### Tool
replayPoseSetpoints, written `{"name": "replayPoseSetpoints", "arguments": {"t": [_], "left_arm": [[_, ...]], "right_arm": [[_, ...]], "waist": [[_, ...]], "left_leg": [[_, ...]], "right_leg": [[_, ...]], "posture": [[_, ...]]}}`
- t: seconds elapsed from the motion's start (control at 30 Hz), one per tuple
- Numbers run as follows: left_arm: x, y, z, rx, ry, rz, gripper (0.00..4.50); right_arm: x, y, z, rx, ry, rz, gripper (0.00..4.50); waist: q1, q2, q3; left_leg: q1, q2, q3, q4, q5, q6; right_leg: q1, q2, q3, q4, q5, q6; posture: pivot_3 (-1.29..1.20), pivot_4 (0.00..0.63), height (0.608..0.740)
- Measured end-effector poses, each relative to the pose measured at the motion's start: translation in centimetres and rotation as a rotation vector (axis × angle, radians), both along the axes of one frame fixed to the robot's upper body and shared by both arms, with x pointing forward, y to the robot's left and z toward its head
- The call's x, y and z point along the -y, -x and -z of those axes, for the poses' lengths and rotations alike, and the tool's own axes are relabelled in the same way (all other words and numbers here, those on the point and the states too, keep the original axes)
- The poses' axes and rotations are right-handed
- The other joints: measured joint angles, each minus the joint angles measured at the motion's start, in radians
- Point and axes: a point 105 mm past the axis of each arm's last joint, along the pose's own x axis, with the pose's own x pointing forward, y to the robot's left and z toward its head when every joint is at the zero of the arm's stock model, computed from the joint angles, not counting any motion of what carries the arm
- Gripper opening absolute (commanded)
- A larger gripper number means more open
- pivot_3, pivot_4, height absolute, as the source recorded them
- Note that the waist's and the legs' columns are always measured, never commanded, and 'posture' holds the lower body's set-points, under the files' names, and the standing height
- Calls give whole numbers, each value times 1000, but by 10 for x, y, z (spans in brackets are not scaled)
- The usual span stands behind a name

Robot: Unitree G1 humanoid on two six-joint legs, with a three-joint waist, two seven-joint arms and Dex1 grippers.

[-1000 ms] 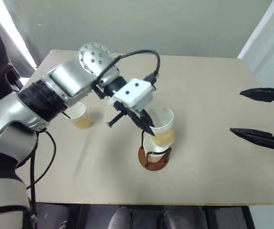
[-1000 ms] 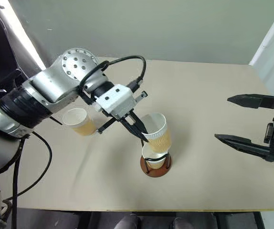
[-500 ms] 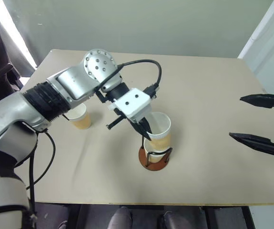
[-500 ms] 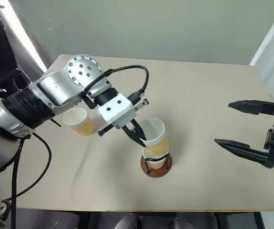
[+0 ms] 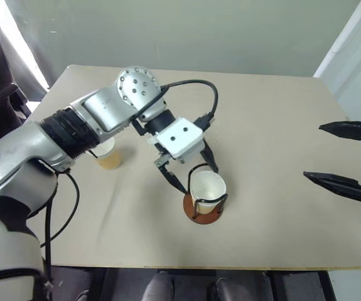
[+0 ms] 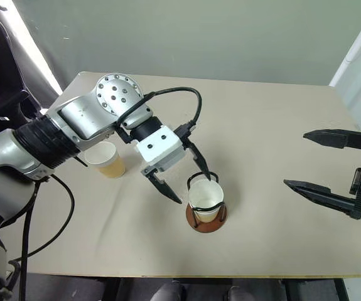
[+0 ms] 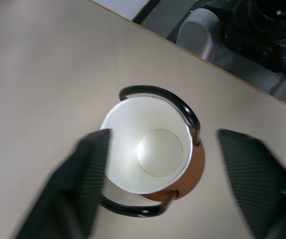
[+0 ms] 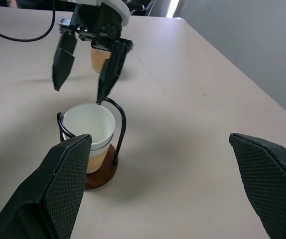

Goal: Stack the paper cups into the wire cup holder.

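Observation:
Two paper cups point(image 6: 206, 197) sit nested in the wire cup holder point(image 6: 206, 221) near the table's middle, white inside and orange at the sides. My left gripper point(image 6: 183, 177) hangs open just above and behind them, one finger on each side of the rim and clear of it. The left wrist view looks straight down into the top cup point(image 7: 152, 149) between the black wire loops point(image 7: 182, 107). A third paper cup point(image 5: 108, 155) stands upright on the table to the left, partly behind my left arm. My right gripper point(image 6: 312, 162) hovers open and empty at the far right.
The tan table point(image 5: 268, 113) has bare surface between the holder and my right gripper and along the back. Its front edge point(image 5: 230, 268) runs close below the holder. A grey wall stands behind the table.
My left gripper lowered the held cup into the cup in the holder, then opened and let it go. The right gripper stayed where it was.

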Motion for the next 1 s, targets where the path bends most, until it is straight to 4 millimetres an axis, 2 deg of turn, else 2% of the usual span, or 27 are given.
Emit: {"name": "replayPoseSetpoints", "arguments": {"t": [0.07, 0.13, 0.17, 0.27, 0.33, 0.37, 0.5, 0.57, 0.8, 0.93, 1.0], "left_arm": [[-2, -7, -12, 12, 67, -39, 4460], [-12, -20, -25, 23, 123, -133, 4460], [-22, -28, -33, 29, 150, -204, 4460], [-79, -50, -50, 54, 198, -482, 4460], [-114, -52, -42, 17, 186, -631, 4460], [-123, -53, -35, -11, 175, -675, 4460], [-150, -52, 2, -151, 135, -819, 4460], [-158, -46, 11, -187, 116, -854, 4460], [-191, -42, 1, -114, 99, -991, 4460], [-218, -39, 11, -109, 40, -1096, 4460], [-230, -37, 15, -106, 16, -1138, 4460]], "right_arm": [[1, -1, -2, 13, -2, -1, 4500], [1, -3, -3, 18, 0, -6, 4500], [1, -5, -3, 16, 3, -11, 4500], [1, -8, 0, 7, 2, -32, 4500], [4, -11, 0, 8, -5, -33, 4500], [5, -13, 1, 2, -7, -29, 4500], [1, -20, 5, -10, -3, -64, 4500], [0, -23, 7, -19, -3, -77, 4500], [3, -29, 11, -32, 1, -86, 4500], [5, -27, 15, -52, 31, -106, 4500], [8, -25, 25, -92, 65, -112, 4500]], "waist": [[0, 0, 0], [0, 0, 0], [-4, 0, 0], [-22, 3, -2], [-23, 5, -2], [-23, 5, -2], [-3, 4, -2], [-1, 3, -2], [-5, 3, -2], [-9, 3, -2], [-8, 2, -2]], "left_leg": [[0, 0, 0, 1, 0, 0], [0, 0, 0, 1, 0, 0], [0, 0, 0, 1, 0, 0], [2, 0, 0, -1, 0, 1], [2, 0, -1, -1, 0, 1], [2, -1, -2, 0, 0, 1], [1, -2, -4, 1, 0, 1], [1, -2, -4, 1, 0, 1], [2, -2, -4, 1, 0, 1], [2, -2, -4, 0, 0, 1], [2, -2, -5, 0, 0, 1]], "right_leg": [[0, 0, 0, 0, 0, 0], [0, 0, 0, 0, 0, 0], [-1, 0, 0, 0, 0, 1], [-2, 0, 3, -1, 0, 1], [-1, 0, 3, -1, 0, 1], [-2, 0, 3, -1, 0, 1], [-2, -1, 3, -1, 0, 2], [-2, -1, 3, -1, 0, 2], [-3, -1, 3, 0, 0, 2], [-3, -2, 4, 0, 0, 2], [-3, -2, 4, 0, 0, 2]], "posture": [[0, 150, 740], [0, 150, 740], [0, 150, 740], [0, 150, 740], [0, 150, 740], [0, 150, 740], [0, 150, 740], [0, 150, 740], [0, 150, 740], [0, 150, 740], [0, 150, 740]]}}
